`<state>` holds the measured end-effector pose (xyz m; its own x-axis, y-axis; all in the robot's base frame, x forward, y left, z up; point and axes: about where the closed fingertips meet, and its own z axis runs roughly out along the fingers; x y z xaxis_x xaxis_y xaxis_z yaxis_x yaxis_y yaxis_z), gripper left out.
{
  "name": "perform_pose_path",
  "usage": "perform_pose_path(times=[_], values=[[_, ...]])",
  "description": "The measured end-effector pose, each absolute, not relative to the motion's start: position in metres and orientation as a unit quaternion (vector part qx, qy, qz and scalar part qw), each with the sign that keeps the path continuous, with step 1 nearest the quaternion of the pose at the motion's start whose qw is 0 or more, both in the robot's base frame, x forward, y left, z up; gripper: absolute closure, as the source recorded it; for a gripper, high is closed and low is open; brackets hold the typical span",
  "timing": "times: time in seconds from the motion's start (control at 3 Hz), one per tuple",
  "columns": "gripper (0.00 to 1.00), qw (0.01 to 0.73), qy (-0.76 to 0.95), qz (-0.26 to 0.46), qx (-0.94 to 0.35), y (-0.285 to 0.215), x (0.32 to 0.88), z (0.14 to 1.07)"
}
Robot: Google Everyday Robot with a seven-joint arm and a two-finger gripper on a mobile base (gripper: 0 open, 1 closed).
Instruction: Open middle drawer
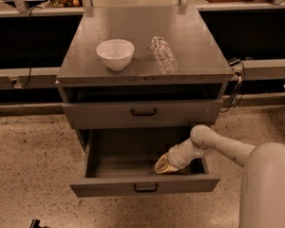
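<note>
The middle drawer [109, 186] is pulled well out of the grey cabinet [85, 65]. It has a low flat front, a small black handle [146, 187] and a bare grey inside. My gripper [164, 166] reaches in from the right on its white arm [213, 144]. It sits low inside the drawer at the right, just behind the front panel. The drawer above it [99, 115] has a taller front and stands almost closed.
A white bowl [115, 53] and a clear plastic bottle [163, 54] lying on its side rest on the cabinet top. My grey base [268, 189] fills the lower right. Speckled floor lies to the left and in front. Black counters run behind.
</note>
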<state>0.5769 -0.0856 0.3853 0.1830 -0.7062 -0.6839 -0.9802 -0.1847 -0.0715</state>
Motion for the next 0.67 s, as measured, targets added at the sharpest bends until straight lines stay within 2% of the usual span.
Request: perform_pose_path(times=[0.33, 0.67], values=[[1.00, 0.234, 0.586, 0.285, -0.721, -0.094, 0.549, 0.370], [1.00, 0.240, 0.585, 0.315, -0.708, -0.108, 0.533, 0.370]])
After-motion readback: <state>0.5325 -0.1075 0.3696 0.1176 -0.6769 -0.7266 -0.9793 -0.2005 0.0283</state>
